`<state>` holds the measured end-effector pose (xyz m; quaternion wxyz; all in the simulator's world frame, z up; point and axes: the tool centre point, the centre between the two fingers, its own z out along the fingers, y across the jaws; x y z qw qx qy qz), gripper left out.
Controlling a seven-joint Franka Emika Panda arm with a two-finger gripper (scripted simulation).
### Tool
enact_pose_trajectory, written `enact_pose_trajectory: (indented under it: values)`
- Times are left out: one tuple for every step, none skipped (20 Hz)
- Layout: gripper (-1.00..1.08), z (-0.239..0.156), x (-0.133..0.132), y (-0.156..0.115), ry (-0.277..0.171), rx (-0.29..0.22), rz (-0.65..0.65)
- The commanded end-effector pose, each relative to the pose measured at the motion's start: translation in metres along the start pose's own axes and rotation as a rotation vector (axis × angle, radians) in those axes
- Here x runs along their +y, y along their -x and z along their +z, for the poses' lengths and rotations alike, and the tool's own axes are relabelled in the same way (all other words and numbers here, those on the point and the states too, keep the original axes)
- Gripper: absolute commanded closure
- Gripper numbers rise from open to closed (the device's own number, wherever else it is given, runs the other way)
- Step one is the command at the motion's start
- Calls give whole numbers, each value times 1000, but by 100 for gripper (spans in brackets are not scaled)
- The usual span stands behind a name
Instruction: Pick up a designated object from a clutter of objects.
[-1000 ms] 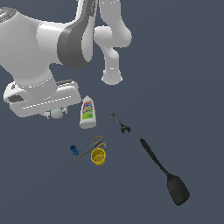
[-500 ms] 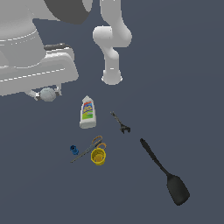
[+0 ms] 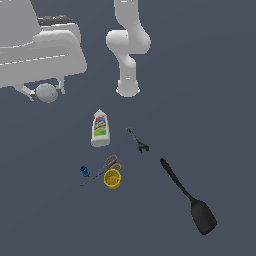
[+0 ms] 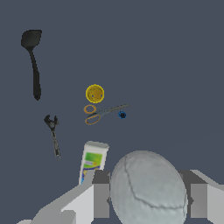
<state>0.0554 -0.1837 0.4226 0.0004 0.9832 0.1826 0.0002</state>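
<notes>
Gripper pinches the pale ball between its fingers, high above the surface and well clear of the white bottle, scissors and yellow cup. The lift looks all but done; what's left, by the look of it, is a steady hold without slipping.

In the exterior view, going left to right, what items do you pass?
Ball in the end effector → blue piece → bottle → wrench → spatula.
</notes>
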Motion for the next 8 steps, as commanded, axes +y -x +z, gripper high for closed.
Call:
enact_pose_trajectory:
  values:
    - [108,-6,0,-1,0,-1,0]
    - [108,-7,0,-1,0,-1,0]
    - [108,-8,0,-2,-1,0,0]
    - [108,-9,0,-2,-1,0,0]
    - [108,-9,0,-2,-1,0,0]
    - [108,-8,0,-2,-1,0,0]
    - [108,-7,0,-2,-1,0,0]
    - [108,-7,0,-2,-1,0,0]
